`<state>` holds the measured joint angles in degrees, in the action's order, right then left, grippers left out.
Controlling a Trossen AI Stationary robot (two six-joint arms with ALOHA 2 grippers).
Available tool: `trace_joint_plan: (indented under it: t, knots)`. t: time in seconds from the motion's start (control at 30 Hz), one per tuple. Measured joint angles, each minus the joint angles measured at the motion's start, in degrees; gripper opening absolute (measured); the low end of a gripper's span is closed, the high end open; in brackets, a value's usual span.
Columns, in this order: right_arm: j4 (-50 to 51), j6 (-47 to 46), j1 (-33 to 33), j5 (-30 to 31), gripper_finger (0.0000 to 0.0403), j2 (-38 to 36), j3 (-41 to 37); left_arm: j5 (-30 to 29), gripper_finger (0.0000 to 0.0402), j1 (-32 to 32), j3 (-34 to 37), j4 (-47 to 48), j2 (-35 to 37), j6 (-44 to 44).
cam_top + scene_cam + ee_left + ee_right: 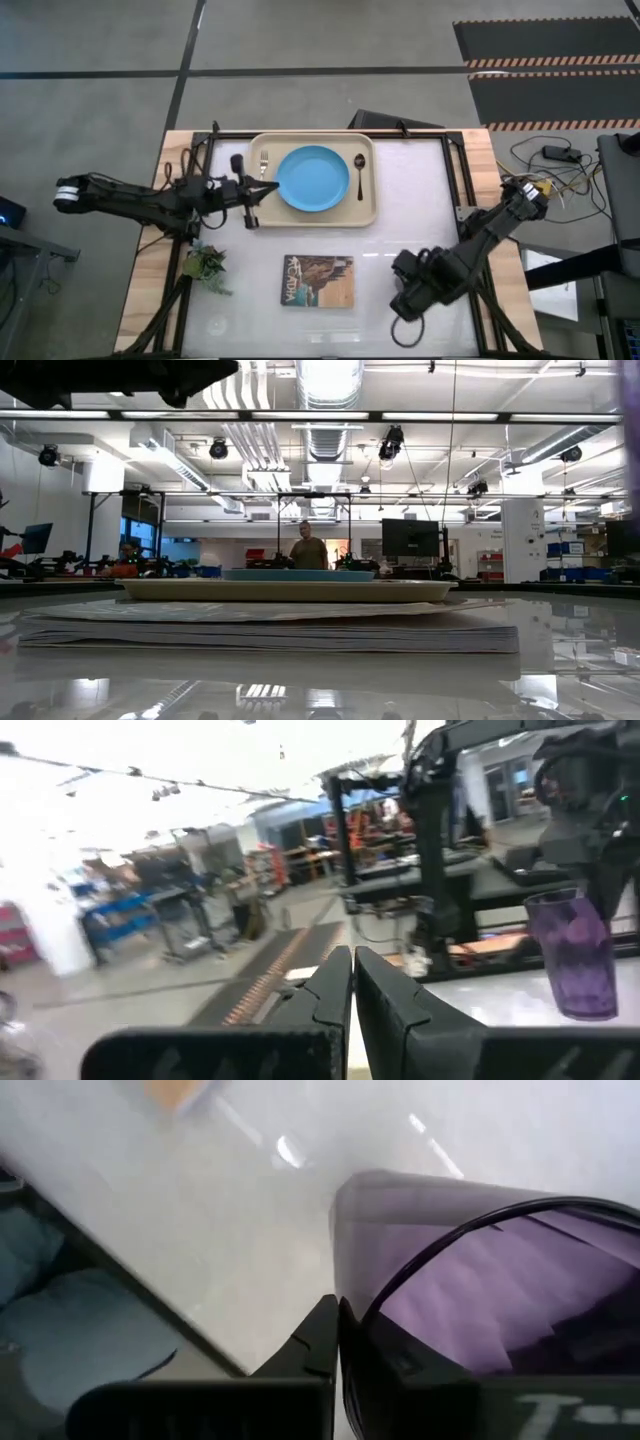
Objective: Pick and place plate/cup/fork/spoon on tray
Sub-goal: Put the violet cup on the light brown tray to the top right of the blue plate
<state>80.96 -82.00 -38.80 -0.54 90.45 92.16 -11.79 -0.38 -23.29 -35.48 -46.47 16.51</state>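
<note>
Purple cup (480, 1270) clamped in right gripper (408, 292)
Translucent, ribbed; held above counter (420, 200) near front right. Left gripper (250, 190) shut, empty, beside tray (262, 215).

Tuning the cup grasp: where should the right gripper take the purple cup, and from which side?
By the rim wall, from above, straddling it inside and out. The cup stands upright, mouth open, walls thin and tapering downward. The right gripper is at its rim; the left gripper waits by the tray.
</note>
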Motion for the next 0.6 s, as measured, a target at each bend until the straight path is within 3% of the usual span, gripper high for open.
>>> trace_joint_plan:
  t: [0.33, 0.6]
  knots:
    - [5.28, 18.43, 13.70, 6.85, 0.0009, 0.15, 10.73, -10.62, 0.0000, 0.00, 0.01, 1.95, 5.90, 12.41]
    - [4.69, 37.31, 27.30, 9.65, 0.0009, 2.63, 21.34, -14.26, 0.0000, 0.04, 0.04, 8.25, 10.91, 14.47]
